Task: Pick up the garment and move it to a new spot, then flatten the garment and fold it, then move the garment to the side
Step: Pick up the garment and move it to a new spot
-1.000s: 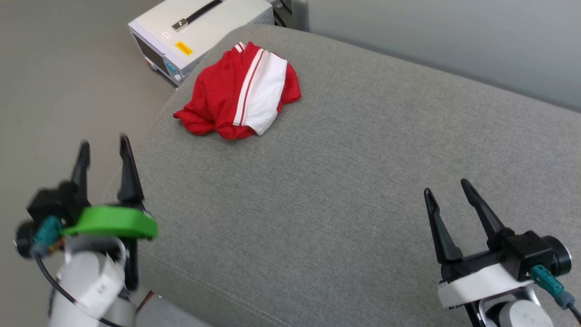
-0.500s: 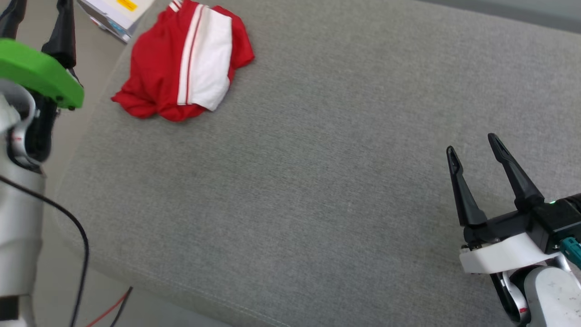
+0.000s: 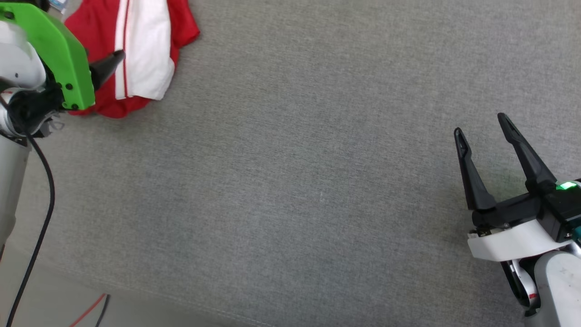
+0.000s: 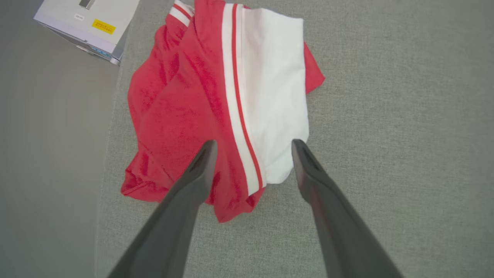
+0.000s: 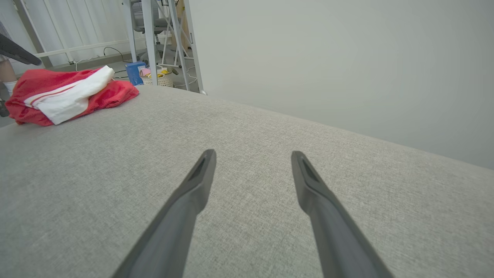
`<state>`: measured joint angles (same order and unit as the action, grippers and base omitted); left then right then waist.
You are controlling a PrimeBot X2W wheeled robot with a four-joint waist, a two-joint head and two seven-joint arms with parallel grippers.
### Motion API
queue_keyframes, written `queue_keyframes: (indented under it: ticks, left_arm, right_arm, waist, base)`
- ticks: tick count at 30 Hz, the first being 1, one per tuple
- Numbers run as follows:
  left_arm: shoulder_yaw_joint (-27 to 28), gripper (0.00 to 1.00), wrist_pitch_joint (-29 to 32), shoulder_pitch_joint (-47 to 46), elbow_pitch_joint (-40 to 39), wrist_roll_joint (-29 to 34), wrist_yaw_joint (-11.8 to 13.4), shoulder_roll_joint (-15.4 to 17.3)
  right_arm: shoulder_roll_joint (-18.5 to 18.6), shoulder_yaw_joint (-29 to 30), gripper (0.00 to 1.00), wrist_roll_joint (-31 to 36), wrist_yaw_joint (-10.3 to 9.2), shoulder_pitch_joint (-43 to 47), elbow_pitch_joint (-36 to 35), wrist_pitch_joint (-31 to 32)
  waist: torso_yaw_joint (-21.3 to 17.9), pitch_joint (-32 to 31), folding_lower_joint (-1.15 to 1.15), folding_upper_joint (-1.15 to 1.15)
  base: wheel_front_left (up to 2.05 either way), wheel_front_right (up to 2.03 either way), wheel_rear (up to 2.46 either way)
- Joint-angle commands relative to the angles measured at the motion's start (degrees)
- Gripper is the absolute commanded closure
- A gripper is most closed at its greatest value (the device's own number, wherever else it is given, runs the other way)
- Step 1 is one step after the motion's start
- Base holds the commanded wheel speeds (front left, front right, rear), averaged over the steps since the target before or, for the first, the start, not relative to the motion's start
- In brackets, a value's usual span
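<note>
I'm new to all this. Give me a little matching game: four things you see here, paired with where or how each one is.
1. garment
2. left tool
3. right tool
4. white box

A. open, over bare grey cushion
B. crumpled, by the cushion's edge
C. open, aimed at the garment
D. off the cushion, yellow label on it

Pairs: 1-B, 2-C, 3-A, 4-D.

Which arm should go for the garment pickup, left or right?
Left. The left tool is open and aimed at the crumpled garment, close by. The right tool is open over bare cushion, far across from it.
</note>
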<state>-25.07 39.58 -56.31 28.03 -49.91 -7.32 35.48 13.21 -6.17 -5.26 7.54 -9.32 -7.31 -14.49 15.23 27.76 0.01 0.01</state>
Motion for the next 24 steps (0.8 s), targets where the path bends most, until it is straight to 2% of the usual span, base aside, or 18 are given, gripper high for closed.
queue_keyframes:
  ticks: [1,6,12,13,14,18,24]
  left_arm:
    - [-0.98,0.00,0.87,-1.24,0.78,-0.88,-0.16,0.23]
    - [-5.48,0.00,3.70,-1.62,6.82,-0.69,-0.16,0.08]
    - [-9.17,0.00,4.27,0.13,14.58,-1.72,-0.16,-2.77]
    - [-9.77,0.91,4.08,0.46,15.33,-2.12,-0.16,-3.09]
    - [-10.35,1.00,3.88,0.62,15.66,-2.43,-0.16,-3.26]
    - [-11.92,1.00,0.64,0.12,15.05,-3.82,-0.16,-2.44]
    - [-14.93,1.00,-6.59,-1.69,8.04,-4.68,-0.16,2.09]
  right_arm:
    - [0.32,0.23,0.00,0.30,-0.05,-1.19,-0.38,-0.51]
    - [0.64,0.06,0.00,0.30,-0.05,-1.99,-0.24,-0.51]
    - [0.29,0.08,0.00,0.15,-0.05,-2.39,0.27,-0.51]
    - [0.22,-0.01,0.00,0.14,-0.05,-2.39,0.43,-0.51]
    - [0.16,-0.02,0.00,0.11,-0.05,-2.36,0.56,-0.51]
    - [-0.33,0.09,0.00,-0.13,-0.05,-2.05,0.97,-0.51]
    - [-1.95,0.59,0.00,-0.75,-0.05,-1.02,1.41,-0.51]
  waist:
    - [-1.62,2.25,-0.01,-0.01]
    - [-2.57,4.22,-0.01,-0.01]
    - [-3.07,4.85,-0.01,-0.01]
    - [-3.13,4.67,-0.01,-0.01]
    - [-3.10,4.48,-0.01,-0.01]
    - [-2.77,2.75,-0.01,-0.01]
    - [-2.21,-2.35,-0.01,-0.01]
  base:
    - [0.00,0.00,0.00]
    - [0.00,0.00,0.00]
    - [0.00,0.00,0.00]
    - [0.00,0.00,0.00]
    - [0.00,0.00,0.00]
    - [0.00,0.00,0.00]
    - [0.00,0.00,0.00]
